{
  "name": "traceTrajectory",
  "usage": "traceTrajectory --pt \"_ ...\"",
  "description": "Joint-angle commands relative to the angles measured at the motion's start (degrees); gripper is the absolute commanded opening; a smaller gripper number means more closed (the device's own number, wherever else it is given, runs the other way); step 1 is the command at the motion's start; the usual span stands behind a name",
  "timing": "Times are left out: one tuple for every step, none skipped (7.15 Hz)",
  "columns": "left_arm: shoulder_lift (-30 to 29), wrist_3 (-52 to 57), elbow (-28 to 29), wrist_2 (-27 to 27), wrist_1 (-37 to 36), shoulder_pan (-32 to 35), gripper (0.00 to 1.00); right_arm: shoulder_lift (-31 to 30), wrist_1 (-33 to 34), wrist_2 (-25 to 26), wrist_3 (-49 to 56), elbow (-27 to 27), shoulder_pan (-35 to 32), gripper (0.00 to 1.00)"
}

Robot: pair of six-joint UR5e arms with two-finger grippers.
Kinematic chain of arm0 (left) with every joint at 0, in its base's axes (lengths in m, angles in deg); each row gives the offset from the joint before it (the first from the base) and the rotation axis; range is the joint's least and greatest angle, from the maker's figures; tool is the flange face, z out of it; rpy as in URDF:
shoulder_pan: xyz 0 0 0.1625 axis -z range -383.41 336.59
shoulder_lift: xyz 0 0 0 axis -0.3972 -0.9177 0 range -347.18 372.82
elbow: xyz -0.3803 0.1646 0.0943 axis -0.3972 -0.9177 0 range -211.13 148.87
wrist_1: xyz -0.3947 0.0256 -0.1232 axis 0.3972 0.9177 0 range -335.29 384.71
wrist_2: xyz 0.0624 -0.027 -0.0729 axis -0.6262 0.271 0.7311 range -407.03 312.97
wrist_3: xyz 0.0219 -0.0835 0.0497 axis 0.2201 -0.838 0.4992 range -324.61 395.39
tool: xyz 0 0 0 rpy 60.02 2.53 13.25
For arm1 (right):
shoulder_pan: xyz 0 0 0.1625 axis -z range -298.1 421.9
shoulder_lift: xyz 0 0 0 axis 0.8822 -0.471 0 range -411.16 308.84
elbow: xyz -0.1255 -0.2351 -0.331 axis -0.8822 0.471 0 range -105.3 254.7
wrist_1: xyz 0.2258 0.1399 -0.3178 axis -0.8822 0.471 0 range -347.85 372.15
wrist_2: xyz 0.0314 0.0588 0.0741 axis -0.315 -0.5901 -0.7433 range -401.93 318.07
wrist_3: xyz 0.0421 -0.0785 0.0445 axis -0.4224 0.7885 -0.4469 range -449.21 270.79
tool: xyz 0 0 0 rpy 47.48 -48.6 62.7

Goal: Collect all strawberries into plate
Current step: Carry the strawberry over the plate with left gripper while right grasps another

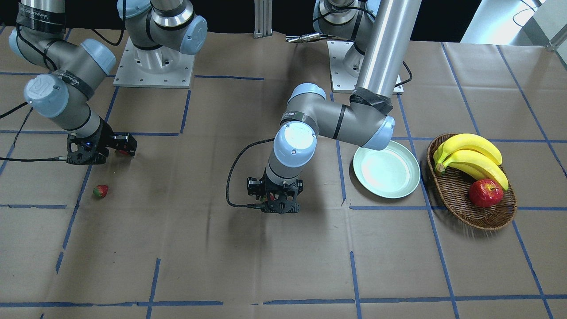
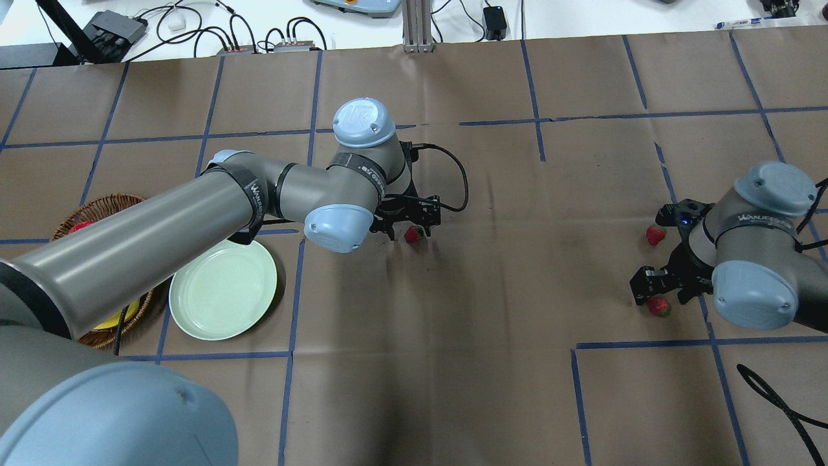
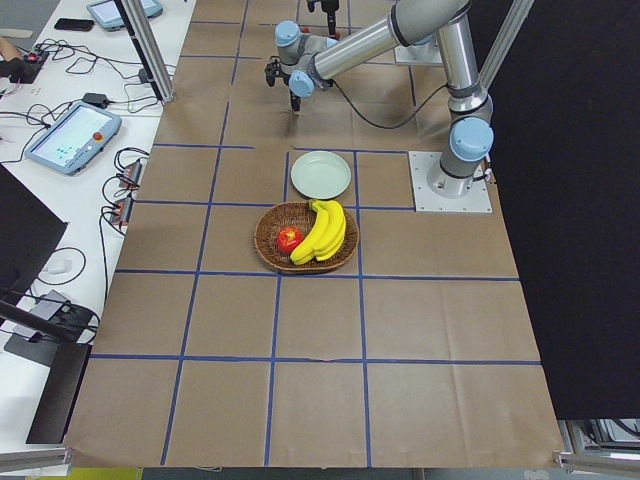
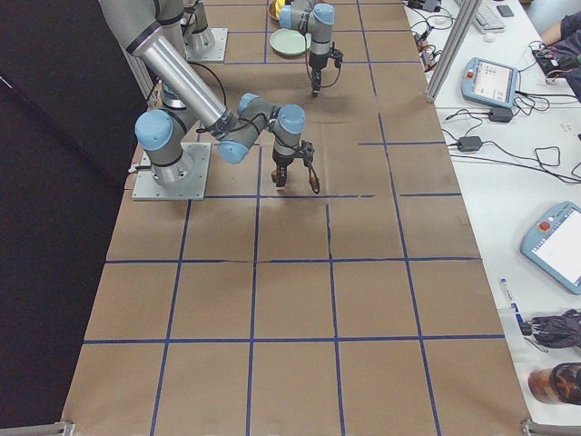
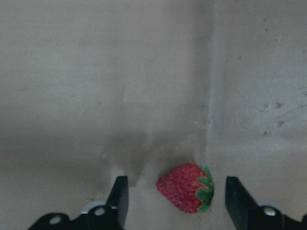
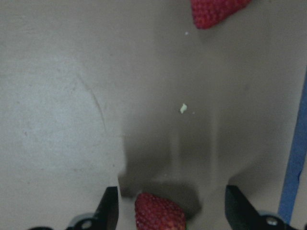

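Three strawberries lie on the brown paper. One strawberry point(image 5: 184, 187) lies between the open fingers of my left gripper point(image 5: 177, 194), low over the table's middle point(image 2: 411, 228). A second strawberry point(image 6: 159, 213) lies between the open fingers of my right gripper point(image 6: 172, 203), which is low over the paper point(image 2: 658, 296). The third strawberry point(image 2: 655, 234) lies loose just beyond the right gripper; it also shows in the front view point(image 1: 100, 191). The mint-green plate point(image 2: 223, 288) is empty, beside the left arm's elbow.
An oval wicker basket point(image 1: 469, 212) with bananas point(image 1: 469, 155) and a red apple point(image 1: 486, 192) stands right next to the plate point(image 1: 386, 172). Blue tape lines grid the paper. The left arm's forearm reaches over the plate's edge.
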Motion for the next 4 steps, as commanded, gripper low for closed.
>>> traceTrajectory --pt "0.0 -0.52 -0.01 0.13 0.53 0.0 0.23 -0.37 -0.35 0.13 0.04 0.1 -0.13 0.5" --pt "0.0 -0.52 0.17 0.13 0.53 0.0 0.04 -0.45 -0.79 0.13 0.13 -0.07 -0.22 0.5" --pt "0.08 -0.52 0.52 -0.04 0.53 0.0 0.0 -0.45 -0.79 0.05 0.3 -0.25 -0.31 0.51" --pt "1.65 0.18 0.87 -0.57 0.79 -0.09 0.0 -0.37 -0.79 -0.04 0.39 -0.25 -0.31 0.51"
